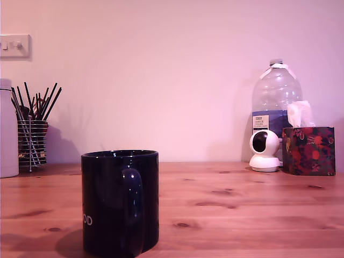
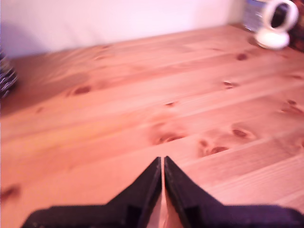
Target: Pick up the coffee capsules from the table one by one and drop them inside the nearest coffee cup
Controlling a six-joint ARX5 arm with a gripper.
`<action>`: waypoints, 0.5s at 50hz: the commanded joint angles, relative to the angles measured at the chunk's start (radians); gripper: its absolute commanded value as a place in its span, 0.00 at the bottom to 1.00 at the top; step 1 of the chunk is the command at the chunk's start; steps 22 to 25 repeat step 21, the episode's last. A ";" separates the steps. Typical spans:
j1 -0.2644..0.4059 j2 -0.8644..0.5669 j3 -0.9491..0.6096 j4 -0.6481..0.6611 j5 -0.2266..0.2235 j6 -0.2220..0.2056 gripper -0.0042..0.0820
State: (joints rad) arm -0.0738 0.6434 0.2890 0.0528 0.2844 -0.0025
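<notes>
A glossy dark coffee cup (image 1: 120, 203) with a loop handle and white letters "OD" stands on the pine table (image 1: 242, 204) near the front, towards the exterior view's left. No coffee capsules show in either view. The arm itself is out of the exterior view. In the wrist view my gripper (image 2: 162, 161) hangs over bare table (image 2: 142, 109) with its two black fingers (image 2: 147, 185) pressed together, holding nothing that I can see.
At the back on the exterior view's left stand a white cylinder (image 1: 8, 129) and a wire holder of black straws (image 1: 32, 134). At the back right are a small white camera (image 1: 264, 150), a large water bottle (image 1: 275, 102) and a patterned tissue box (image 1: 308, 149).
</notes>
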 commanded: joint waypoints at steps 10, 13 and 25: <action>0.003 -0.164 -0.018 -0.105 -0.011 -0.051 0.04; 0.003 -0.194 -0.018 -0.118 -0.013 -0.050 0.04; 0.002 -0.258 -0.018 -0.145 -0.012 -0.050 0.04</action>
